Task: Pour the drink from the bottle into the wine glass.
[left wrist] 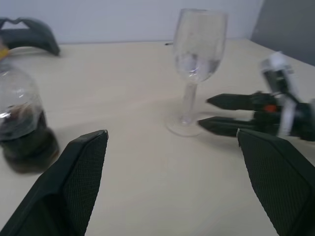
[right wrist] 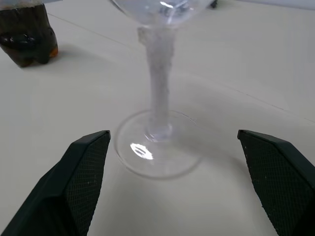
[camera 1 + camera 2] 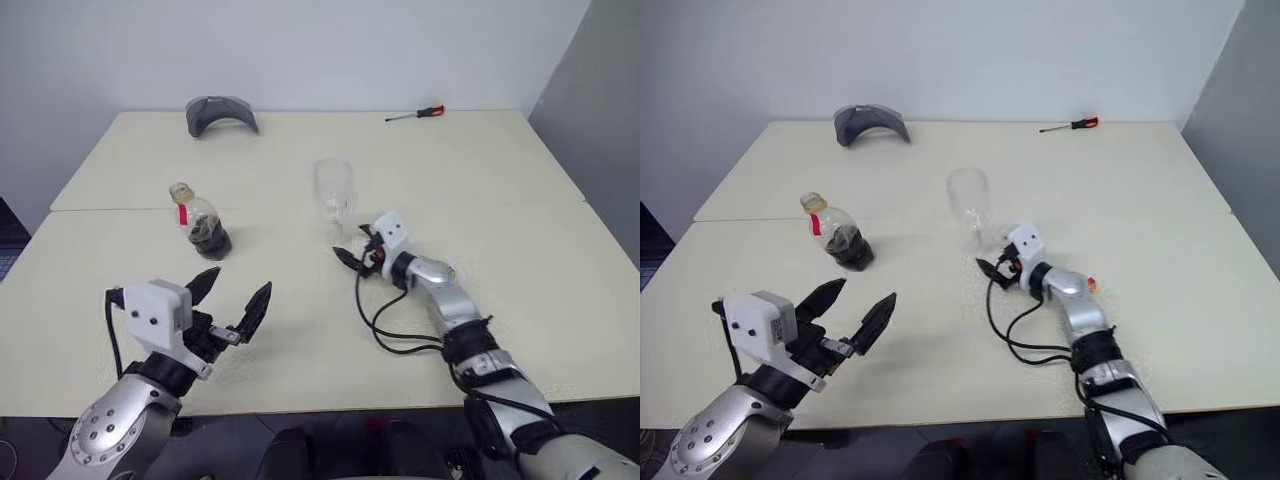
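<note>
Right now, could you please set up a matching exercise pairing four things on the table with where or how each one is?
Things:
1. bottle
2. wine glass
3. screwdriver
4. right claw

States:
A. open, just short of the glass's foot
B. standing empty mid-table
C. lying at the far edge
D. holding dark drink, ahead of the left claw

Pairs: 1-D, 2-B, 3-C, 4-A
</note>
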`<state>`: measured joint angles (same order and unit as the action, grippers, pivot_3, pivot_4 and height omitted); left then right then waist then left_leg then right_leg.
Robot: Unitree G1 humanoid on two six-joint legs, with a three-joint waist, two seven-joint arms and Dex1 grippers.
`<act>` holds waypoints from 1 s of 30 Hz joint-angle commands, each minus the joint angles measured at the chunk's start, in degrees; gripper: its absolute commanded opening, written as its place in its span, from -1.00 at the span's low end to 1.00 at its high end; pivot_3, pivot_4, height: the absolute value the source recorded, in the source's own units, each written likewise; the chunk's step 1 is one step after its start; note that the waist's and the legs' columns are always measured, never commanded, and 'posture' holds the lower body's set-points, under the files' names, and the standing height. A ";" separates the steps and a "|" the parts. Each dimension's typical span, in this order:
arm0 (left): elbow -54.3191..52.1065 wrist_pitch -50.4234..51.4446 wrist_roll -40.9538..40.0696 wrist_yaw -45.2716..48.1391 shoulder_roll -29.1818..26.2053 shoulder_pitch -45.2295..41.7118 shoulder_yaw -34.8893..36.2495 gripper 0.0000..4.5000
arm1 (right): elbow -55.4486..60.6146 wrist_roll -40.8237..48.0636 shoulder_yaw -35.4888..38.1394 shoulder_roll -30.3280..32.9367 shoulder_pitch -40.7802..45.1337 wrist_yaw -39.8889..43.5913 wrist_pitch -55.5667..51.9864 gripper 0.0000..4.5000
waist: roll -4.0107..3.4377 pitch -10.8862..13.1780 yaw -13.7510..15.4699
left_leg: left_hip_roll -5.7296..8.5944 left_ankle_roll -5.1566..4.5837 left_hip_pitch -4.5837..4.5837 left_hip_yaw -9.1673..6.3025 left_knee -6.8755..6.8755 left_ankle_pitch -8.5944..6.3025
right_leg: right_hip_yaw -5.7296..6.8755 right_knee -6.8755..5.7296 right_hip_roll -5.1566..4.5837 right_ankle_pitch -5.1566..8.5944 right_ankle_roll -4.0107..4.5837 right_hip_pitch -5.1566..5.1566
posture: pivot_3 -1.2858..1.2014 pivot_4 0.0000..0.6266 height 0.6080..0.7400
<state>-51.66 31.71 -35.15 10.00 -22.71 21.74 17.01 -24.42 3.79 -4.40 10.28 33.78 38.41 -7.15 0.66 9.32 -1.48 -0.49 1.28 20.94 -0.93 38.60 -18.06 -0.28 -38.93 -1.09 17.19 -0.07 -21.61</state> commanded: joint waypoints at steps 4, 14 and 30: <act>11.66 -7.65 10.17 -4.01 3.64 -0.48 3.90 1.00 | 33.77 19.90 6.00 11.51 -12.98 12.82 -16.34 0.97 | 0.13 0.19 0.08 | 0.01 0.00 -0.02 -0.01 -0.23 0.00 | 0.01 0.04 0.01 0.02 -0.01 -0.06 | 0.03 -0.52 1.00; 24.53 -13.18 16.83 -3.93 2.99 -13.43 3.86 1.00 | 48.65 36.88 6.14 15.72 -19.25 16.97 -25.92 0.97 | 0.53 0.41 -0.16 | -0.03 0.01 -0.07 0.02 -0.45 0.01 | 0.01 0.05 0.05 0.02 -0.02 -0.12 | 0.03 -0.52 1.00; 38.03 -16.40 17.31 3.16 1.24 -23.78 3.07 1.00 | 50.02 35.97 2.94 13.09 -17.66 11.71 -23.48 0.97 | 0.86 0.62 0.07 | 0.00 0.07 -0.01 -0.02 -0.47 0.04 | 0.06 0.11 -0.01 0.01 -0.02 -0.16 | 0.03 -0.52 1.00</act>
<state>-13.50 17.54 -18.72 13.10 -20.67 -1.04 19.34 24.78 39.50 -1.89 23.54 15.05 50.22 -32.24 1.52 9.93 -1.40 -0.49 1.35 20.93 -0.95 38.13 -18.02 -0.21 -38.82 -1.09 17.20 -0.08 -21.77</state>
